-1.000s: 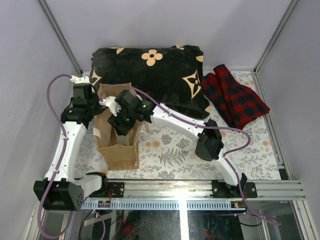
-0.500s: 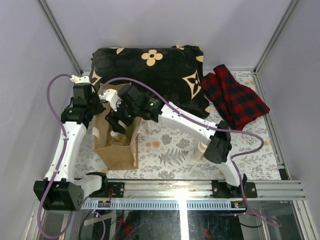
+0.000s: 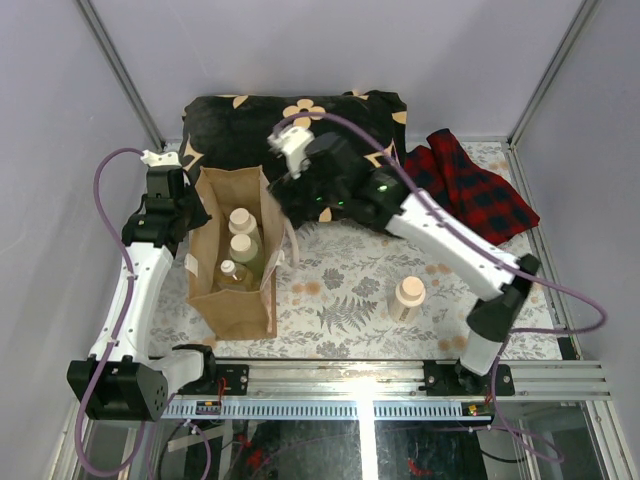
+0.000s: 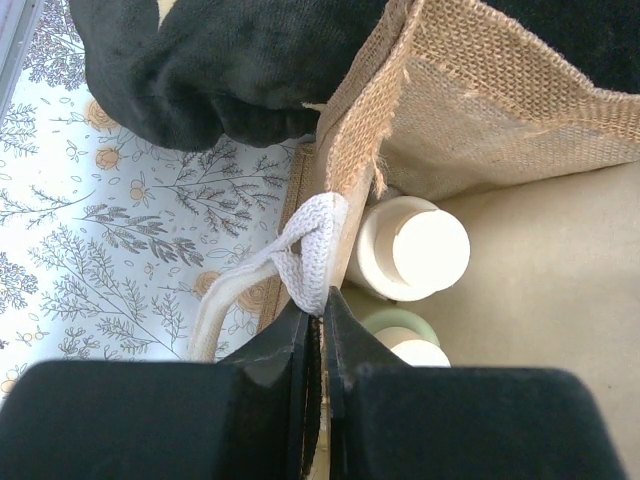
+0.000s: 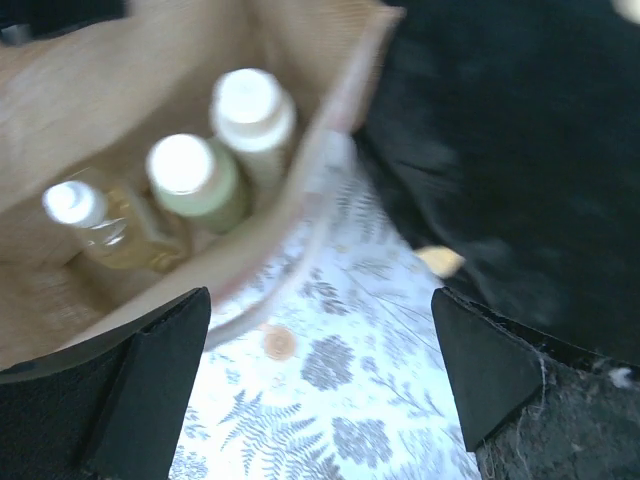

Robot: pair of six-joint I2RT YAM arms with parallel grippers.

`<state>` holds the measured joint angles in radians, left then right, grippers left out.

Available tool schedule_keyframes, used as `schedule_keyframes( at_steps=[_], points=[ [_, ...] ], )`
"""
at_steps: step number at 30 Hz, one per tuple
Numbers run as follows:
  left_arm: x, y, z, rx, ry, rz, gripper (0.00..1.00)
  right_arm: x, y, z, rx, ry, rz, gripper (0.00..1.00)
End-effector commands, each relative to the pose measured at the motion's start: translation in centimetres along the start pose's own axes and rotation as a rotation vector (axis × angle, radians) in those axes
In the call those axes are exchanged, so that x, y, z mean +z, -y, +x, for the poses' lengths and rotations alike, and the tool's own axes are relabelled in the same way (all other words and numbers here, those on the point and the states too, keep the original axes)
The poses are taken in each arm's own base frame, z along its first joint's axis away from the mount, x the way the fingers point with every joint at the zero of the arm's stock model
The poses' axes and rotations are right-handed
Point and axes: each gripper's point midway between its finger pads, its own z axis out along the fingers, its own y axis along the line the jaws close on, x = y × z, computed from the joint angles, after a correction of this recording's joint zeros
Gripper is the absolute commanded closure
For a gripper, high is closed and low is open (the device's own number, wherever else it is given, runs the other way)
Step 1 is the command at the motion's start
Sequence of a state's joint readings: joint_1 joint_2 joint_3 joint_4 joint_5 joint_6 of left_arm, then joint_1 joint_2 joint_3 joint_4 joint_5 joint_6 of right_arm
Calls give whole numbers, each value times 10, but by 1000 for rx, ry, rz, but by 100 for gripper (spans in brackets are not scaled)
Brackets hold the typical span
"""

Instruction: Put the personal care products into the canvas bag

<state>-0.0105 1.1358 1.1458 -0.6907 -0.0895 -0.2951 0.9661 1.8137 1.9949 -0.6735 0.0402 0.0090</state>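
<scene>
The tan canvas bag (image 3: pixel 238 300) stands upright at the left of the table. Three bottles stand inside it: a cream one (image 3: pixel 241 220), an olive-green one (image 3: pixel 243 248) and a clear amber one (image 3: pixel 231 270). They also show in the right wrist view: cream (image 5: pixel 252 105), olive (image 5: pixel 190 175), amber (image 5: pixel 90 215). A second cream bottle (image 3: pixel 407 297) stands on the table to the right. My left gripper (image 4: pixel 320 315) is shut on the bag's rim by its pale handle (image 4: pixel 310 250). My right gripper (image 5: pixel 320 350) is open and empty, above the bag's right side (image 3: pixel 290 195).
A black floral cloth (image 3: pixel 300 150) lies bunched behind the bag, under my right wrist. A red plaid cloth (image 3: pixel 470 195) lies at the back right. The table has a pale floral cover (image 3: pixel 340 300). Grey walls close in the sides and back.
My right gripper has risen out of the bag and moved back and right, empty, with three bottles now showing inside. The right arm's swing uncovered the cream bottle on the table. The left gripper has not moved.
</scene>
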Motion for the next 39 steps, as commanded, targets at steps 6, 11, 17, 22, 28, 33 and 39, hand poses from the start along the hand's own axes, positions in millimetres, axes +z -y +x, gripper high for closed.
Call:
schedule_keyframes(
  at_steps=[6, 11, 17, 22, 28, 33, 39],
  points=[
    [8, 10, -20, -8, 47, 31, 100, -114, 115, 44, 240, -45, 413, 1],
    [10, 14, -22, -10, 45, 48, 100, -130, 118, 100, 369, -157, 465, 1],
    [12, 15, -19, -9, 39, 55, 100, -129, 98, 159, 490, -271, 449, 1],
    [13, 15, -13, -11, 30, 63, 100, -129, 94, 188, 521, -292, 463, 1],
    [11, 16, -12, -8, 33, 74, 100, -114, 93, 215, 519, -326, 465, 1],
    [9, 16, -10, -7, 31, 79, 100, -104, 90, 242, 548, -380, 463, 1],
    [8, 17, -8, -9, 30, 84, 100, -103, 85, 270, 563, -426, 469, 1]
  ],
)
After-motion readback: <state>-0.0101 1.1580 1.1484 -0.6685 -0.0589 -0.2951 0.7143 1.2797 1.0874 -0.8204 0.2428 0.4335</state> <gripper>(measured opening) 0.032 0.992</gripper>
